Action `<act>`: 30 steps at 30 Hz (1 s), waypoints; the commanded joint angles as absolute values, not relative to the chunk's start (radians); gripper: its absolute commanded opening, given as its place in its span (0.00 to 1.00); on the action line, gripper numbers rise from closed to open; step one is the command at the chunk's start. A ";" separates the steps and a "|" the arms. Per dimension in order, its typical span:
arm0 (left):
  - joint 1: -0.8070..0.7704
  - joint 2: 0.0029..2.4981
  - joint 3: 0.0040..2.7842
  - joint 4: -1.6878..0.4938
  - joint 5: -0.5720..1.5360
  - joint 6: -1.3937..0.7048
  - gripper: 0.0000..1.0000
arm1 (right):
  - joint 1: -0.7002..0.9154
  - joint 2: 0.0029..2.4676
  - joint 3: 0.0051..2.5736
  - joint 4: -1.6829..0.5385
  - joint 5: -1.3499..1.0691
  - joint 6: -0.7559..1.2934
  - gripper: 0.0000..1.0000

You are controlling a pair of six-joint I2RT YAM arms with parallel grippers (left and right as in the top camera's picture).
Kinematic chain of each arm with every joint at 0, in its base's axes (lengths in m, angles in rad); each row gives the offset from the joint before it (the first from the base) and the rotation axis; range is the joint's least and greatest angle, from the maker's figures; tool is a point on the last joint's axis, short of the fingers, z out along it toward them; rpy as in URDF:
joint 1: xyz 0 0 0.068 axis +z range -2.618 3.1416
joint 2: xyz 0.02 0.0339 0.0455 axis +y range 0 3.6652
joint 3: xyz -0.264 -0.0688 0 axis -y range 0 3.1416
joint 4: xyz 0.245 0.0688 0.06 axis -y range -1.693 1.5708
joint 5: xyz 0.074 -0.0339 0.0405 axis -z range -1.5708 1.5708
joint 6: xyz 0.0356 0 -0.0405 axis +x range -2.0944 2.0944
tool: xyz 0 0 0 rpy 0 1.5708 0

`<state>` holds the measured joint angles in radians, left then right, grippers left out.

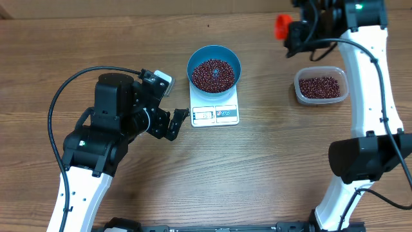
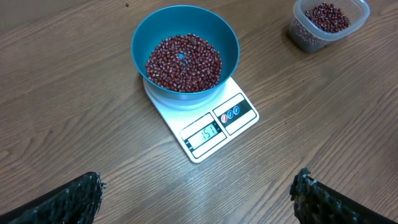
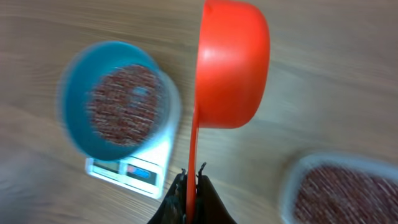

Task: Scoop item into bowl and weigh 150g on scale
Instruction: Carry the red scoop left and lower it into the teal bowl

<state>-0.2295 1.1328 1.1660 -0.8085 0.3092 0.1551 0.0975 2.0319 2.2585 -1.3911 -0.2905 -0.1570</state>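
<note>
The blue bowl (image 1: 233, 59) stands on the white scale (image 1: 215, 115) and holds a heap of maroon beans (image 1: 213, 75). The left wrist view shows the same bowl (image 2: 227, 43), beans (image 2: 183, 62) and scale (image 2: 211, 127) with its display lit. My left gripper (image 1: 175, 122) hovers just left of the scale, open, with nothing between its fingers (image 2: 81, 196). My right gripper (image 1: 293, 29) is at the back right, shut on the handle of an orange-red scoop (image 3: 233, 68), which is held up on its side between the bowl (image 3: 74, 106) and the tub.
A clear plastic tub (image 1: 321, 86) with more beans sits right of the scale, below the right gripper, and also appears as the tub (image 2: 329, 22) in the left wrist view. The right arm's white links run down the right side of the table.
</note>
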 commanded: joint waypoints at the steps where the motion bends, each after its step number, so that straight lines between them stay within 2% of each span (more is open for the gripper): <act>1: -0.236 1.126 1.184 -0.808 0.305 0.138 0.99 | 0.176 2.012 2.226 -1.348 -0.403 -0.190 0.04; 15: -0.236 1.126 1.184 -0.808 0.306 0.138 1.00 | 0.353 2.123 2.158 -1.311 -0.399 -0.295 0.04; 30: -0.236 1.126 1.184 -0.808 0.306 0.138 0.99 | 0.369 2.240 2.146 -1.226 -0.389 -0.300 0.04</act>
